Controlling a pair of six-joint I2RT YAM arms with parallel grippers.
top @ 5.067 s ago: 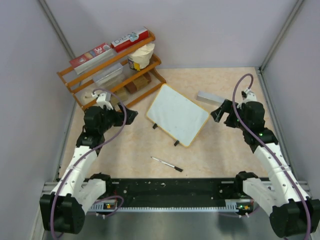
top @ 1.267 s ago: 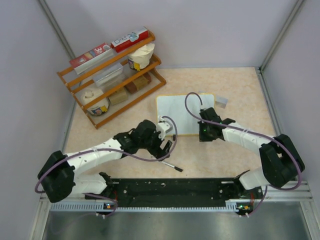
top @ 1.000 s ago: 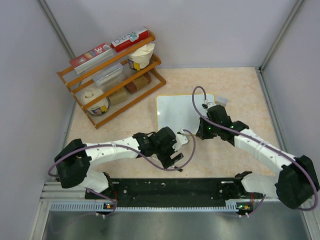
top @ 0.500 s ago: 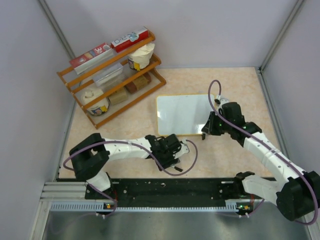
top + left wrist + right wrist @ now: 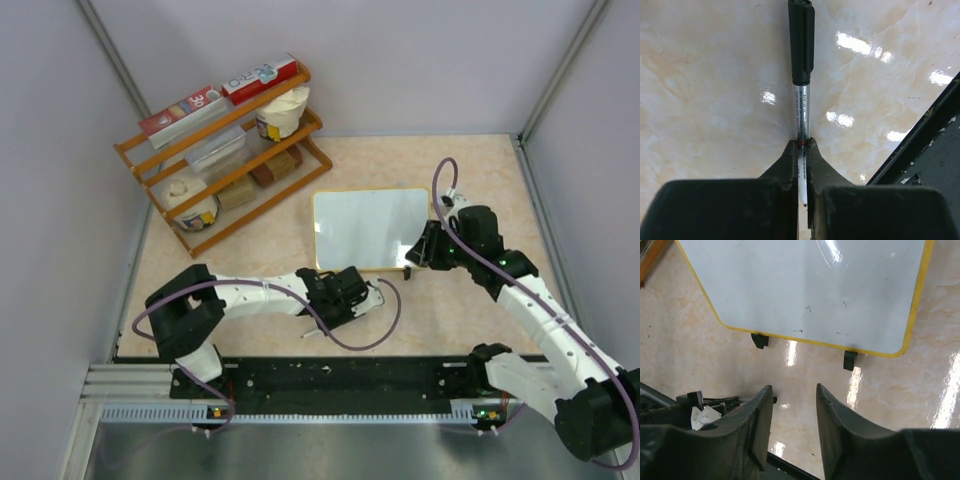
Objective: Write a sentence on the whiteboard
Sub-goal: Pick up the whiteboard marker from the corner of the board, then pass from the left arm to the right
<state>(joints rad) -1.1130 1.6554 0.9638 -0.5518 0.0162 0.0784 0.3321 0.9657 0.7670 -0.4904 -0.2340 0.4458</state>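
Observation:
The whiteboard [image 5: 366, 228] lies flat in the middle of the table, its two black feet toward me; it also fills the top of the right wrist view [image 5: 810, 290]. No sentence is in view; the white face carries only a few faint specks. A thin marker [image 5: 801, 60] with a black cap and silver barrel is held just above the table below the board's left corner. My left gripper [image 5: 801, 145] is shut on its barrel, low over the table [image 5: 345, 300]. My right gripper [image 5: 794, 387] stands open and empty, just off the board's near right corner [image 5: 415, 255].
A wooden rack [image 5: 225, 150] with boxes and jars stands at the back left. The black base rail [image 5: 340, 375] runs along the near edge, close to my left gripper [image 5: 940, 150]. Grey walls close in both sides.
My left gripper came down over the marker and shut on it. My right gripper slid off the board toward its near right corner and is now only partly open. The board now lies square to the table.

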